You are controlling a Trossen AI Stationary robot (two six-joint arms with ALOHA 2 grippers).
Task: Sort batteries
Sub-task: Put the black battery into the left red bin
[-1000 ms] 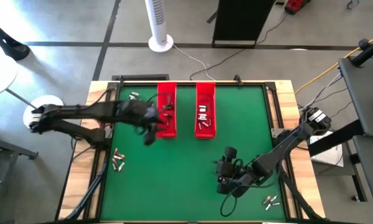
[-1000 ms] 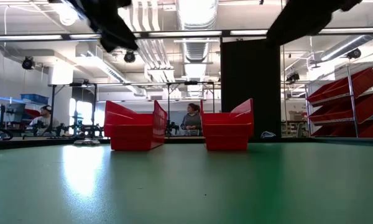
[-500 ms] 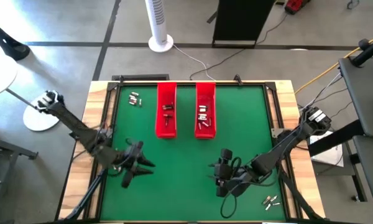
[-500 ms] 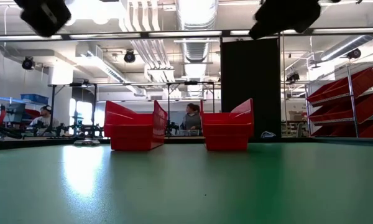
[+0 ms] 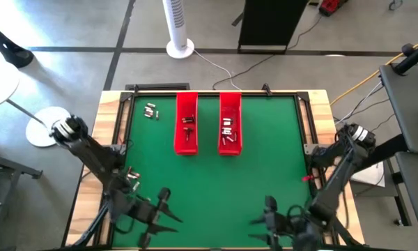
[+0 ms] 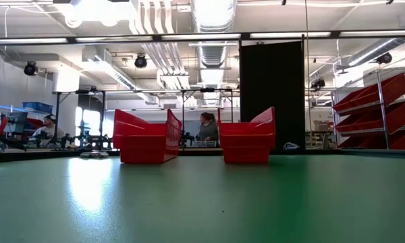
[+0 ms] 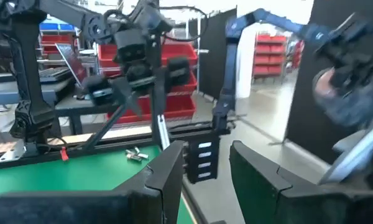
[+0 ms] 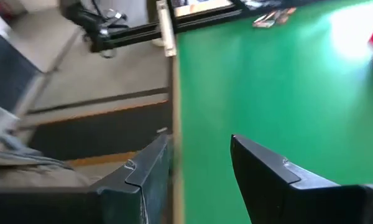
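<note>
Both arms hang at the table's near edge, left gripper [image 7: 202, 168] and right gripper [image 8: 199, 165] parted and empty. Sorting looks unfinished: loose batteries [image 5: 150, 110] lie far ahead of the fingers, beside the red trays [image 5: 186, 125], awaiting a reach.

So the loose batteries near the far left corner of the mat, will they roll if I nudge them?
Probably. The batteries look like small smooth cylinders lying on their sides on the flat green mat, so a sideways nudge would likely roll them. They lie close together, so pushing one may scatter the others. Being small and smooth, they may slip in a pinch.
</note>
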